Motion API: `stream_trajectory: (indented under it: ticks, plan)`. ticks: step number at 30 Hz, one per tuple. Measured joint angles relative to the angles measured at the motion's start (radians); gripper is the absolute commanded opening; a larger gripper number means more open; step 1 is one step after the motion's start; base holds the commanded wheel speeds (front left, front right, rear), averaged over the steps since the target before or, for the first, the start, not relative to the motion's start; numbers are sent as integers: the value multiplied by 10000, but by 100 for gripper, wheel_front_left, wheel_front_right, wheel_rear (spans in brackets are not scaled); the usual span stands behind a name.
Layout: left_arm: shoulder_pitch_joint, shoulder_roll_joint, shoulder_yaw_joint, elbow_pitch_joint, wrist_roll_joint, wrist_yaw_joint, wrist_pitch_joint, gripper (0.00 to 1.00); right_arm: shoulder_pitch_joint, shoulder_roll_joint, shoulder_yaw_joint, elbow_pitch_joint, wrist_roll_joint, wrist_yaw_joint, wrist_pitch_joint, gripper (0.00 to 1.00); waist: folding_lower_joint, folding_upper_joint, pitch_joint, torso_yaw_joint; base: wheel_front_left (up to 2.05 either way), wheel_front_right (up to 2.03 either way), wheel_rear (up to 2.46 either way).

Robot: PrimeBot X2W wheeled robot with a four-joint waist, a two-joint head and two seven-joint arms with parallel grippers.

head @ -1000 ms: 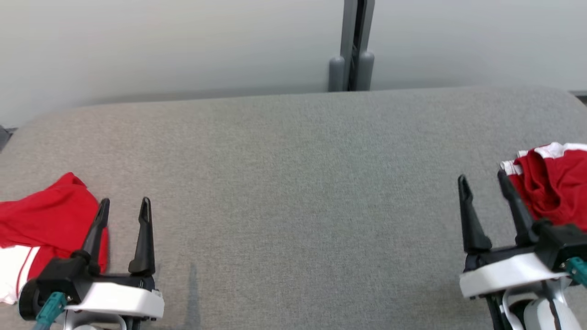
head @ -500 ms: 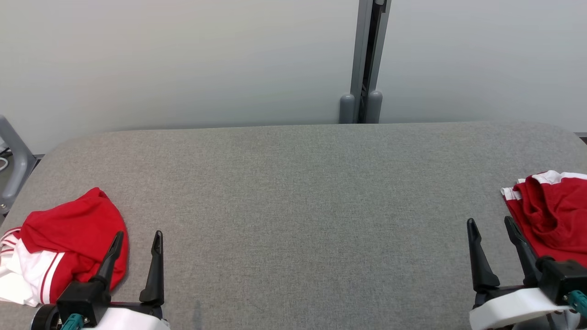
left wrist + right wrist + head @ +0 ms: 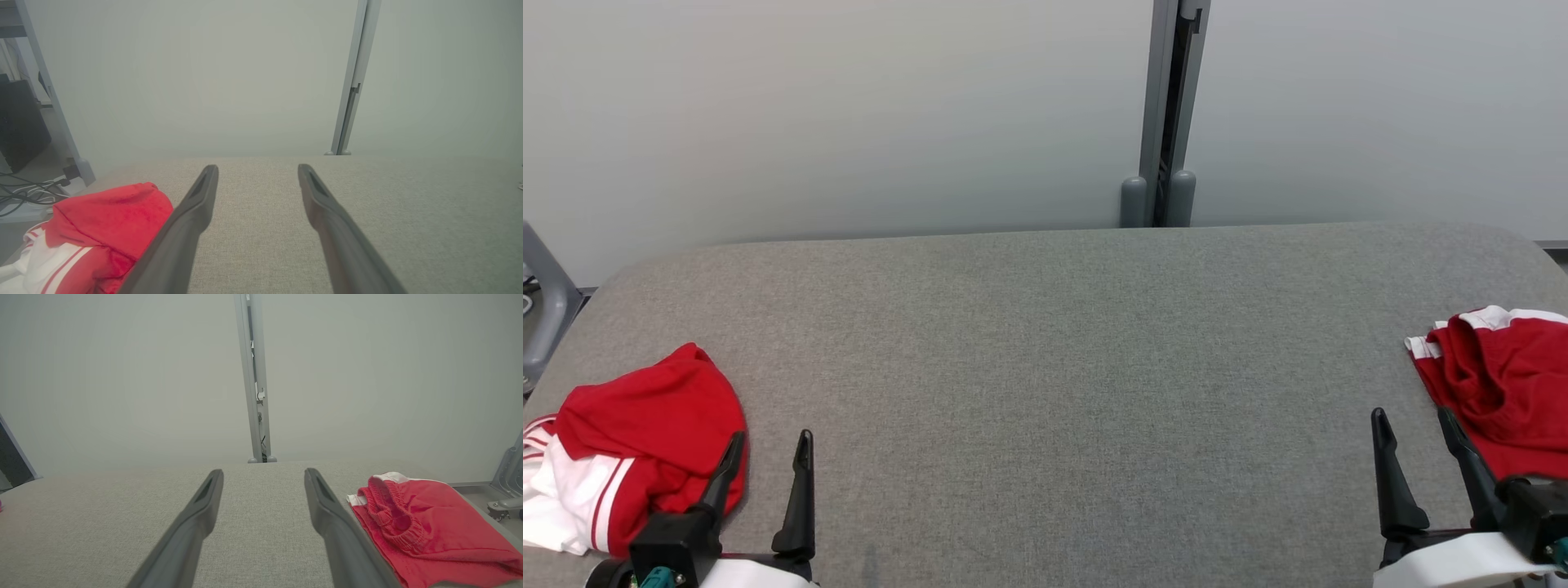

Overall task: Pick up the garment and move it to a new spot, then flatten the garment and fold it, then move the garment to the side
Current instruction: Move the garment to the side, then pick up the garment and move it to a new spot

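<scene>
Two red garments with white trim lie on the grey table point(image 3: 1054, 343). One is a crumpled heap point(image 3: 629, 445) at the left edge, also in the left wrist view point(image 3: 94, 232). The other is a pair of red shorts point(image 3: 1507, 388) folded at the right edge, its elastic waistband showing in the right wrist view point(image 3: 421, 526). My left gripper point(image 3: 770, 441) is open just right of the crumpled heap, its left finger point(image 3: 721, 486) overlapping the cloth's edge. My right gripper point(image 3: 1413, 420) is open just left of the shorts. Nothing is between either pair of fingers.
A pale wall with a grey vertical post point(image 3: 1164, 122) stands behind the table. A grey frame leg point(image 3: 543, 294) and cables point(image 3: 20, 196) sit off the table's left end, and a metal bracket point(image 3: 508, 482) off the right end.
The head camera has tilted up, so the table and both garments sit lower in view and more wall shows. Both grippers stay open beside their garments.
</scene>
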Motion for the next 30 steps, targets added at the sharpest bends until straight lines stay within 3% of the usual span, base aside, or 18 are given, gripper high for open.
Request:
stream_trajectory:
  ticks: [30]
  plan:
    - [-135,90,-144,188,-184,38,63,100,137,0,-77,-46,121,0,123,100,0,0,61,71,0,0,0]
